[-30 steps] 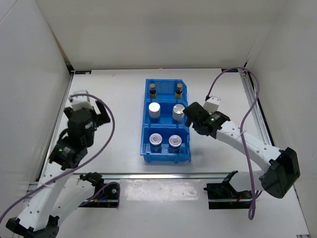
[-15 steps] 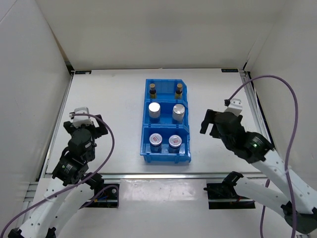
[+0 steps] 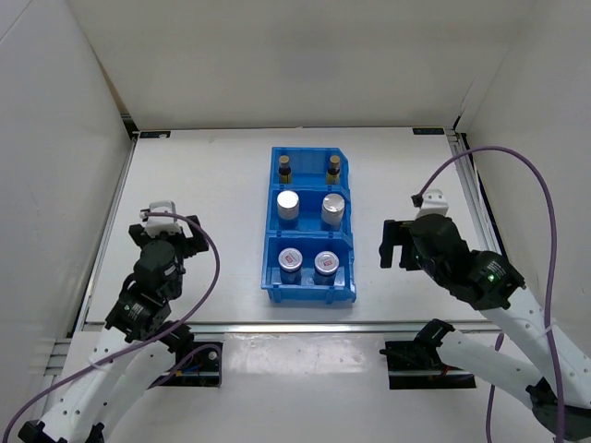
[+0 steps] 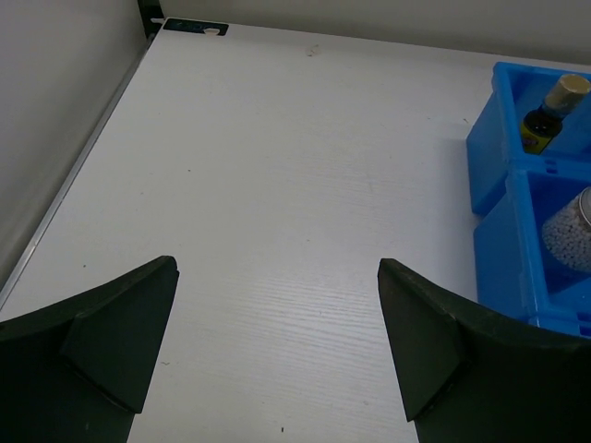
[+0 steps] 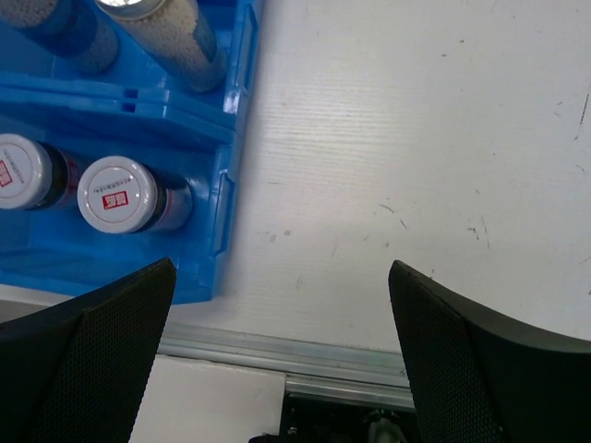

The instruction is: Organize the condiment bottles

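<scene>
Six bottles (image 3: 325,264) sit sorted in pairs in a blue bin (image 3: 309,291); both sets of fingers are spread and empty.
Brown bottles (image 3: 285,167) stand in the far compartment, cylinders (image 3: 290,205) in the middle, jars (image 3: 292,260) in the near one. Your left fingers (image 4: 275,268) gape over bare counter (image 4: 277,138), well apart from the bin; your right fingers (image 5: 281,268) gape near its right wall. The sorting looks finished, so the risk lies in a needless move: sweep the right fingers low past that wall and one could catch it, shove the bin and topple the narrow brown bottles.
</scene>
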